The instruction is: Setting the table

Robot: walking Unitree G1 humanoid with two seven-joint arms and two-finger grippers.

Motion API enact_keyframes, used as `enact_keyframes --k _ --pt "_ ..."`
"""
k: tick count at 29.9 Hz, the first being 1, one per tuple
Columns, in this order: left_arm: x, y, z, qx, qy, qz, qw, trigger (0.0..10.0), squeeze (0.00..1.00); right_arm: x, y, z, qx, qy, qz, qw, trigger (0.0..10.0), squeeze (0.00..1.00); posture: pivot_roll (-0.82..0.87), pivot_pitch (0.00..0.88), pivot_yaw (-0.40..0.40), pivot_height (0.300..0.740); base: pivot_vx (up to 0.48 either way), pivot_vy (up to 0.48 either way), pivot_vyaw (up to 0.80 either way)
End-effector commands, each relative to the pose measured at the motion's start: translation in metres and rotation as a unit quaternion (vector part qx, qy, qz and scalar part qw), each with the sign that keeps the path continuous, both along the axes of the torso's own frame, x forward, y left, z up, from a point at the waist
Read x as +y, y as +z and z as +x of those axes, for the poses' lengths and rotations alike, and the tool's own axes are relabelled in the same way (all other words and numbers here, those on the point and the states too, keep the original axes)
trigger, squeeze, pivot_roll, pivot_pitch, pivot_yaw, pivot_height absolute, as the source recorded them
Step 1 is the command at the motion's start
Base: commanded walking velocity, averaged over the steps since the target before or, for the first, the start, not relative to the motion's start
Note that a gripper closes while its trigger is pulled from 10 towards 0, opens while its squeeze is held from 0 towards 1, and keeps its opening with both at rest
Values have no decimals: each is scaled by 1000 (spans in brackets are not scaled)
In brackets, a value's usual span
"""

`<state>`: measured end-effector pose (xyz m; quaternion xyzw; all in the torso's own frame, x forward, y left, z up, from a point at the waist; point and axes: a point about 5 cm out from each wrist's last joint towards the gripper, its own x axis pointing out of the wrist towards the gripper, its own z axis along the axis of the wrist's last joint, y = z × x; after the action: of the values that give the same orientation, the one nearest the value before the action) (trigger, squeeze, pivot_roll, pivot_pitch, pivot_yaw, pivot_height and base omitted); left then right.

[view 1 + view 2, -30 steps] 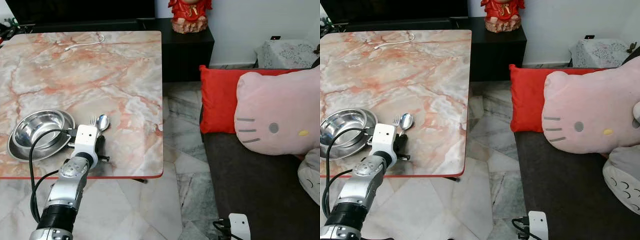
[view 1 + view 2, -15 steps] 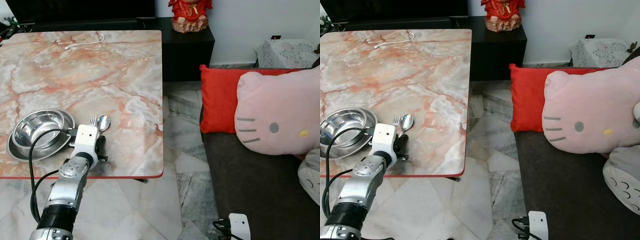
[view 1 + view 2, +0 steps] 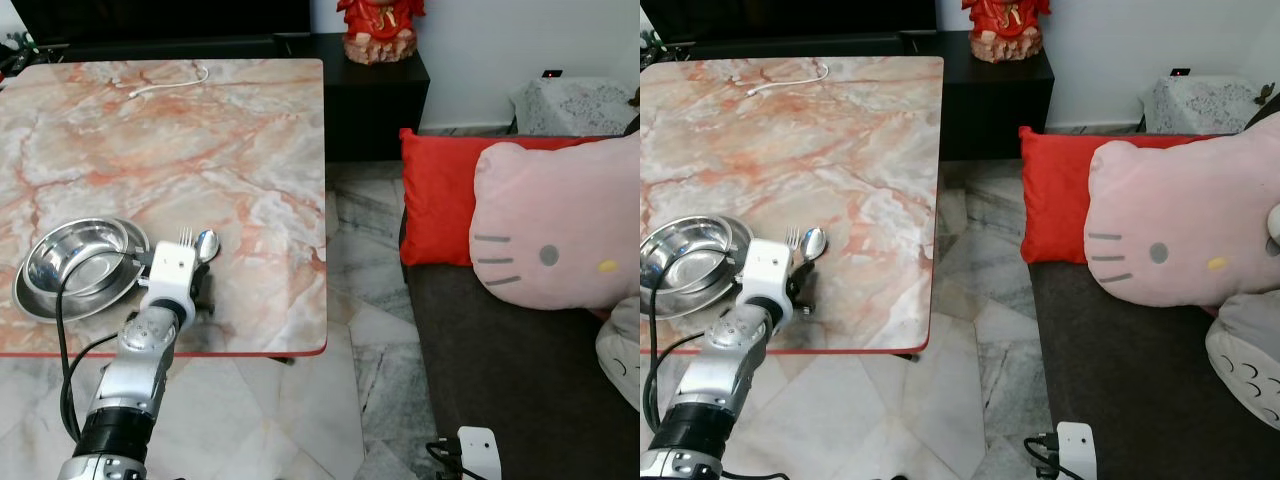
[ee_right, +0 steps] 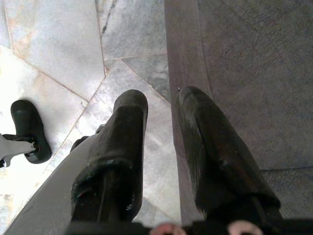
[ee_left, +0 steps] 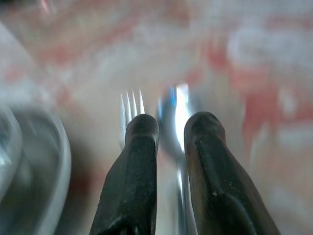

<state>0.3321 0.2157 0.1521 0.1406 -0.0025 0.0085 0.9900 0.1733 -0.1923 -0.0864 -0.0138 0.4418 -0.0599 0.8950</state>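
Steel fork (image 3: 185,237) and steel spoon (image 3: 207,243) lie side by side on the pink-veined marble surface (image 3: 200,140), heads showing just ahead of the left pincer (image 5: 171,122). Round steel bowl on its steel plate (image 3: 75,265) sits just beside the pincer, toward the robot's left.

Left pincer is low over the cutlery handles. Fingers (image 5: 139,129) nearly together, a narrow gap between them, with the spoon's shaft running into that gap. Whether they pinch the shaft or only straddle it, cannot tell; wrist view is blurred.

Right pincer (image 4: 161,103) hangs idle over the grey tiled floor (image 4: 49,44) beside a dark sofa; fingers close together, holding nothing.

Risks, as judged:
- Fork touches or nearly touches the spoon; a sideways drag could skew both.
- Thin, slick handles may slip from a shallow pinch.
- Cutlery sits near the surface's front edge; a pull toward the robot could tip it to the floor.
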Motion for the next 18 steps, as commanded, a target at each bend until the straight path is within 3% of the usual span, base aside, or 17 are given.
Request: enact_keyframes --k 1,4,7,13,18 --pt "4 9 -6 -31 6 15 999 10000 0 0 -3 -8 13 1 -2 1000 10000 0 -47 137 17 740 0 0 0" --pt "5 24 -19 -92 16 17 996 10000 0 0 -4 -8 13 1 -2 1000 10000 0 -45 135 20 740 0 0 0" --pt "6 25 -28 -115 24 18 993 10000 0 0 -4 -8 13 2 -2 1000 10000 0 -43 132 21 740 0 0 0" --pt "22 2 -54 -101 62 12 993 10000 0 0 -4 -8 13 3 -2 1000 10000 0 -49 119 22 740 0 0 0" --pt "25 4 -53 -104 80 11 991 10000 0 -1 -4 -8 14 8 -3 1000 10000 0 -52 108 22 740 0 96 0"
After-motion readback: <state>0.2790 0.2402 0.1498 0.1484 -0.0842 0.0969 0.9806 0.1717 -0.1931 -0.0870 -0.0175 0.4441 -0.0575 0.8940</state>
